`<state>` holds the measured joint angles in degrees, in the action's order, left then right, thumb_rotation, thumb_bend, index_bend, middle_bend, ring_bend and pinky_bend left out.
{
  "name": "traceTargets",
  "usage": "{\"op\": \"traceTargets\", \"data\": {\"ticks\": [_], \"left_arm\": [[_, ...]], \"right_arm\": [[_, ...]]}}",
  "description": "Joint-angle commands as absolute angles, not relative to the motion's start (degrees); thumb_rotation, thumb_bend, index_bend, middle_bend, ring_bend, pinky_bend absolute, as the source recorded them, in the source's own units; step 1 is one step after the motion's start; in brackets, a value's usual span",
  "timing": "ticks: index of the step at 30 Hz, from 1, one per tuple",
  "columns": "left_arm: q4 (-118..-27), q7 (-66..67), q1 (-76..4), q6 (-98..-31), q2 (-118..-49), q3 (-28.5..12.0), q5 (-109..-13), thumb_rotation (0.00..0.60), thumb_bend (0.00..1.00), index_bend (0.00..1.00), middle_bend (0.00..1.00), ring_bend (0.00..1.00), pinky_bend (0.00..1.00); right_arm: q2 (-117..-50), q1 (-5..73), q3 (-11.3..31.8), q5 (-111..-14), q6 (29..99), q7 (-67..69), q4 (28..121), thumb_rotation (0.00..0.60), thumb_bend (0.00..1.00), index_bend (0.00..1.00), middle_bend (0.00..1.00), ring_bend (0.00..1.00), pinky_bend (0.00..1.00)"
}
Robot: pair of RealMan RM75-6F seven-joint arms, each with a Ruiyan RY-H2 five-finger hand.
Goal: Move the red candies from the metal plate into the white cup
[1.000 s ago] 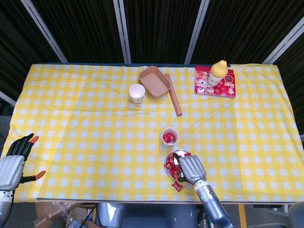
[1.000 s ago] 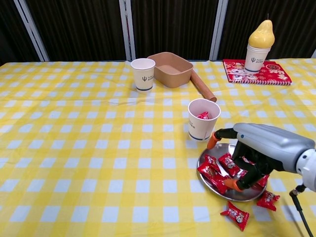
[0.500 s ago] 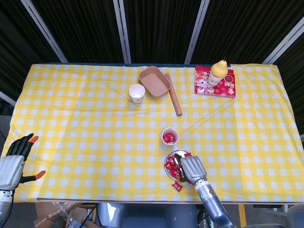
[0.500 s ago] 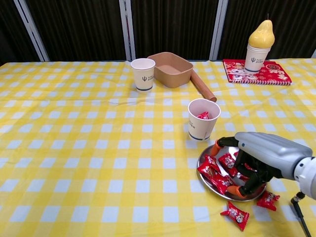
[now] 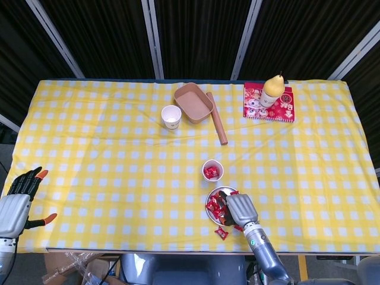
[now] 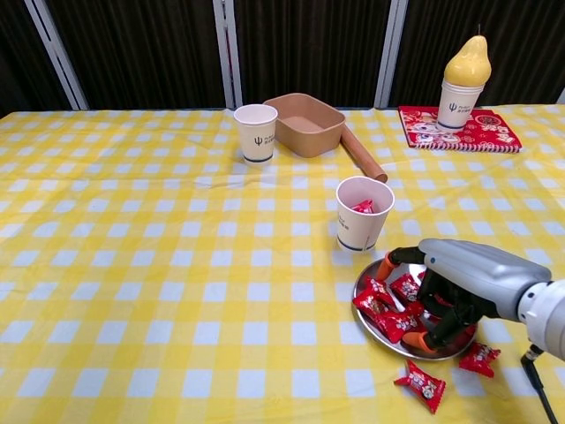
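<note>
Partway there I'd say: white cup [image 6: 363,213] has a candy, several red candies [image 6: 385,306] sit beside the right hand [image 6: 459,283] fingers [image 6: 439,327], curled down in the metal plate [image 6: 381,331], can't tell if grasping anything.

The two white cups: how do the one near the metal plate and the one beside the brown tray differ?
The near cup holds red candy and stands just behind the metal plate. The far cup shows no candy and stands left of the brown tray. Both are upright, white, with a dark base ring.

Head view high, looking straight down; chest view low, facing forward; both share the table [image 5: 89,148]
</note>
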<state>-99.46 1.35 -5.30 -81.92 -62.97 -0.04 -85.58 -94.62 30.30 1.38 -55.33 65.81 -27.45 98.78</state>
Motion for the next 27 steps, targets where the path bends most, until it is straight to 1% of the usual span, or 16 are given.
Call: {"op": "traceTargets", "data": {"ticks": [1, 5, 7, 15, 20, 27], "left_arm": [[-99.44, 1.32, -5.27, -81.99, -62.98, -0.06, -85.61, 0.600, 0.00, 0.00, 0.00, 0.00, 0.00], [-99.39, 1.34, -5.28, -81.97, -63.01, -0.10, -85.54, 0.600, 0.00, 0.00, 0.00, 0.00, 0.00], [-99.40, 1.36, -5.27, -82.01, -63.04, -0.12, -85.52, 0.600, 0.00, 0.00, 0.00, 0.00, 0.00], [-99.42, 1.43, -5.21, -82.07, -63.08, -0.20, -85.35, 0.600, 0.00, 0.00, 0.00, 0.00, 0.00], [-99.42, 1.34, -5.23, -81.98, -63.06, -0.21, -85.29, 0.600, 0.00, 0.00, 0.00, 0.00, 0.00], [-99.47, 1.37, -5.24, -81.90, -63.01, -0.17, -85.32, 0.600, 0.00, 0.00, 0.00, 0.00, 0.00]], "right_arm": [[-94.77, 30.17, 1.56, -54.86, 65.36, -27.24, 98.42, 0.600, 0.31, 0.28, 0.89, 1.00, 0.98], [-94.91, 29.96, 1.71, -54.49, 64.60, -26.58, 97.87, 0.600, 0.31, 0.36, 0.89, 1.00, 0.98], [-95.07, 29.88, 1.84, -54.39, 64.24, -26.21, 97.67, 0.600, 0.33, 0.40, 0.89, 1.00, 0.98], [-95.74, 29.63, 2.48, -55.04, 63.54, -24.83, 97.14, 0.600, 0.52, 0.55, 0.89, 1.00, 0.98], [-95.72, 29.52, 3.03, -55.06, 63.27, -24.28, 97.01, 0.600, 0.56, 0.58, 0.89, 1.00, 0.98], [-95.42, 29.26, 3.46, -55.65, 63.47, -23.87, 97.52, 0.600, 0.57, 0.59, 0.89, 1.00, 0.98]]}}
